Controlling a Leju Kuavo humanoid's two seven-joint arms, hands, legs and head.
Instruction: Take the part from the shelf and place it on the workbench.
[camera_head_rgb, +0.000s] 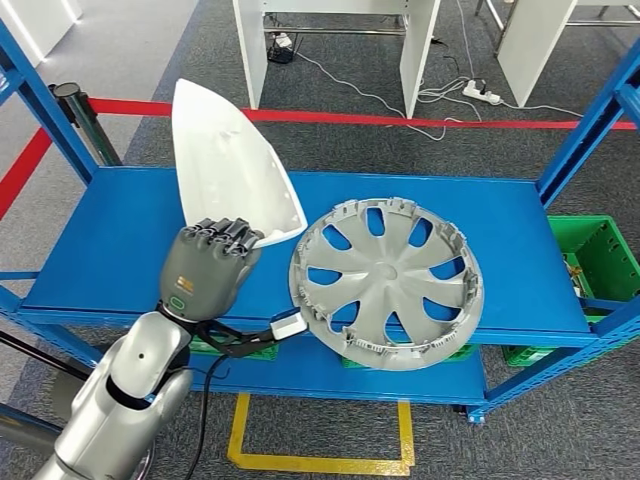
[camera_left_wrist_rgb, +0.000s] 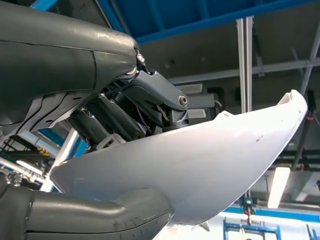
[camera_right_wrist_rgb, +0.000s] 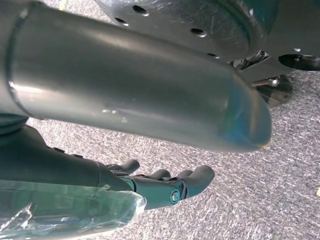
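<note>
Left hand (camera_head_rgb: 207, 262) grips the white part (camera_head_rgb: 230, 165); right hand (camera_right_wrist_rgb: 166, 185) seemingly empty.

A silver wheel cover (camera_head_rgb: 386, 283) is lying flat — overhanging the front edge of the blue surface. Green bins (camera_head_rgb: 598, 255) are sitting to the right, one level down. Red tape (camera_head_rgb: 423, 121) is running across the grey carpet behind, a white power strip (camera_head_rgb: 481, 95) is lying beyond it, and yellow tape (camera_head_rgb: 321, 462) is marking the floor in front.
</note>
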